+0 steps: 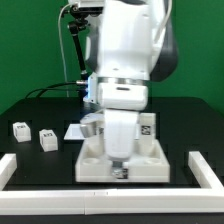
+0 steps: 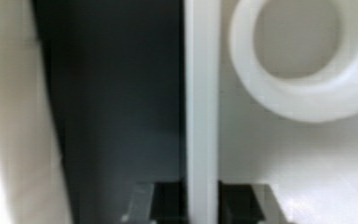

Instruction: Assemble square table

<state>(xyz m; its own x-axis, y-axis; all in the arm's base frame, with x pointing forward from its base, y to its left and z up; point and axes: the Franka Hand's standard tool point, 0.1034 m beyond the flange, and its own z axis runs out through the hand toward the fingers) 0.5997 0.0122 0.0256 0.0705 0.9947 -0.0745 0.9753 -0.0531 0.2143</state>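
Note:
The square table top lies flat on the black table near the front, a white piece with a raised rim. My gripper points straight down at the top's front edge. In the wrist view the thin raised rim runs between the two dark fingers, and my gripper is shut on it. A round corner socket shows just beside the rim. Two short white legs with tags lie at the exterior view's left. Another tagged leg stands in the top's back corner, partly hidden by the arm.
Long white border rails frame the work area at the left, front and right. A flat white sheet, seemingly the marker board, lies behind the top. A white surface edges the wrist view beyond the dark table.

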